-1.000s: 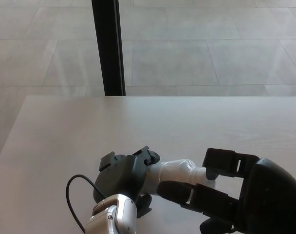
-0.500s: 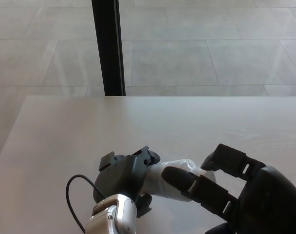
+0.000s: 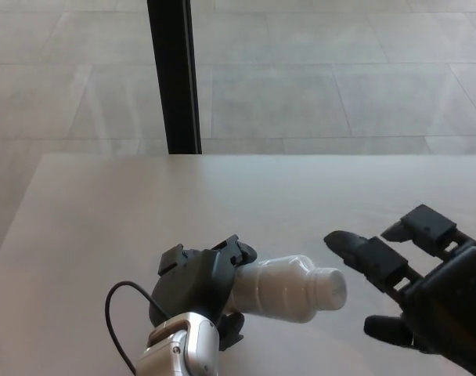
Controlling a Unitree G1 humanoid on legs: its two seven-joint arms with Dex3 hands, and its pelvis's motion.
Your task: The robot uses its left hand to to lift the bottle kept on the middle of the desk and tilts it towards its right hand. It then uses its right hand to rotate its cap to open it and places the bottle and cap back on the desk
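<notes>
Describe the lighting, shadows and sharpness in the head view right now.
Head view: soft, even daylight, no hard glare; the pale desk looks slightly washed out. The white bottle held in the left hand throws only a faint shadow beneath it. The right hand, open beside the cap end, is dark with little surface detail, its edges slightly soft. The black post and floor tiles stay reasonably sharp.

- You see a pale desk [image 3: 105, 211], its far edge against a tiled floor [image 3: 316, 86].
- A black post [image 3: 174, 78] stands behind it.
</notes>
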